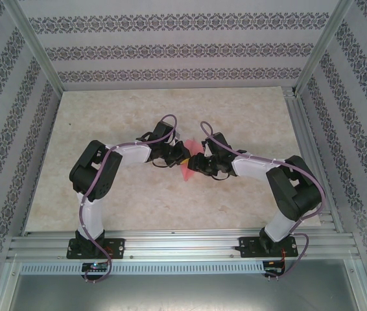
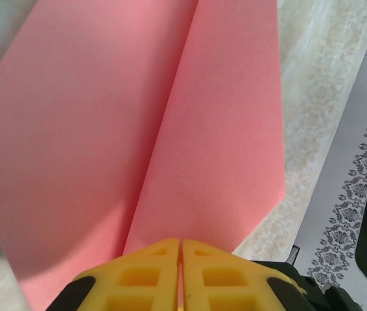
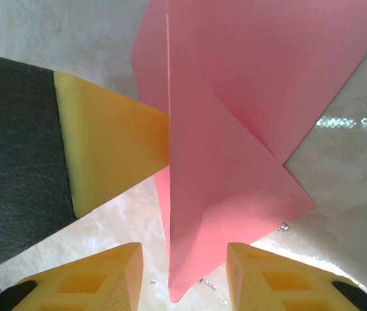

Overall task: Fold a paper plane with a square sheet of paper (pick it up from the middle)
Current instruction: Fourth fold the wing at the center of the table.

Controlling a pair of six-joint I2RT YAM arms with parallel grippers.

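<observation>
We note left gripper (image 2: 181, 243) pinched shut on the folded paper (image 2: 190, 129) by its crease, right gripper (image 3: 183, 249) parted, jaws either side of the paper's edge, not gripping, paper between both arms over mid-table (image 1: 106, 194)

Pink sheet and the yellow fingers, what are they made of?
The pink sheet looks like thin paper with a matte finish: it holds a sharp straight crease and its surface shows no shine. The yellow fingers look like moulded plastic or firm rubber, dull-surfaced, with square hollows cast into them. Which of the two is hard to tell by sight.
</observation>
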